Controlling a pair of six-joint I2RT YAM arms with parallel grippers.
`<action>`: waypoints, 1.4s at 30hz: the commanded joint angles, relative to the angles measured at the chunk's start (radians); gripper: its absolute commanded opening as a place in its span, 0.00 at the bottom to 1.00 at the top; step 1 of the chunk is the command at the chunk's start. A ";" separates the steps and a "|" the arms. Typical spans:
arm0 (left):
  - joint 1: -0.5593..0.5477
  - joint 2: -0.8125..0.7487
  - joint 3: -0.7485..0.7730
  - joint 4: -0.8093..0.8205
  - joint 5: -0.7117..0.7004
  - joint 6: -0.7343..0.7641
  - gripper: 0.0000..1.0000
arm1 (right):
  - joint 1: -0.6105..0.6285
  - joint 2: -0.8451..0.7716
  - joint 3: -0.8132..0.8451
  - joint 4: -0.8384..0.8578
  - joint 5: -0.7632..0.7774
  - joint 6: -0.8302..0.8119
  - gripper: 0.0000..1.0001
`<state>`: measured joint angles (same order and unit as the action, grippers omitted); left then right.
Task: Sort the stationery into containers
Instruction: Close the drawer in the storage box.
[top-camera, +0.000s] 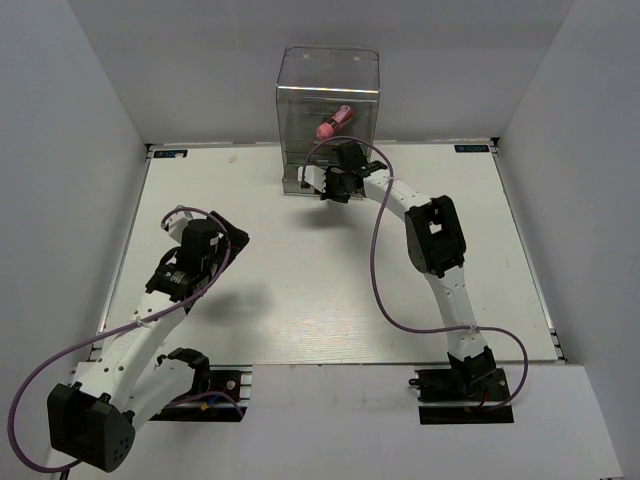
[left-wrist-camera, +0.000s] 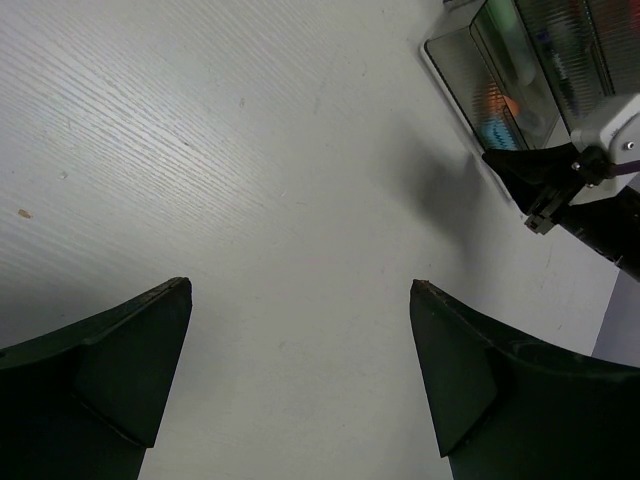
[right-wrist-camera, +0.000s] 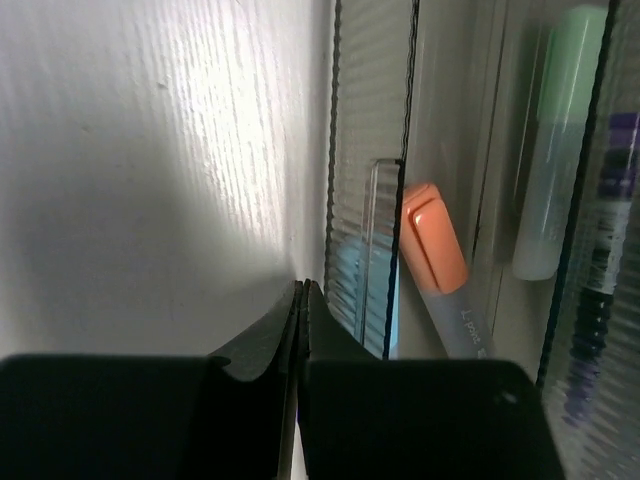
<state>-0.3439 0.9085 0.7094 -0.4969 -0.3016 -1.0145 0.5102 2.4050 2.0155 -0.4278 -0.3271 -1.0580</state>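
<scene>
The clear container (top-camera: 328, 90) stands at the table's far centre, with a pink marker (top-camera: 333, 120) showing through its upper part. My right gripper (top-camera: 330, 190) is shut with nothing in it, low against the container's front. In the right wrist view its tips (right-wrist-camera: 303, 285) sit right beside the ribbed drawer front (right-wrist-camera: 365, 120). Behind that front lie an orange-capped marker (right-wrist-camera: 435, 240), a green marker (right-wrist-camera: 555, 150), a blue cap (right-wrist-camera: 350, 280) and a dark pen (right-wrist-camera: 600, 250). My left gripper (left-wrist-camera: 300, 290) hangs open over bare table, far left of the container (left-wrist-camera: 520, 80).
White walls close in the table on the left, right and back. Black base plates (top-camera: 465, 385) sit at the near edge. The right arm's purple cable (top-camera: 380, 260) loops over the middle of the table.
</scene>
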 joint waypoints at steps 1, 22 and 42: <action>-0.001 0.001 0.004 -0.006 0.005 -0.002 1.00 | -0.009 -0.003 0.029 0.060 0.060 0.018 0.00; -0.001 0.072 0.041 0.031 0.025 0.007 1.00 | -0.015 0.094 0.095 0.320 0.321 0.047 0.00; -0.010 0.023 0.009 0.106 0.091 0.066 1.00 | -0.022 -0.295 -0.254 0.175 -0.056 0.281 0.40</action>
<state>-0.3492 0.9745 0.7174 -0.4603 -0.2569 -0.9916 0.4953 2.3024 1.7817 -0.2287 -0.2157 -0.9215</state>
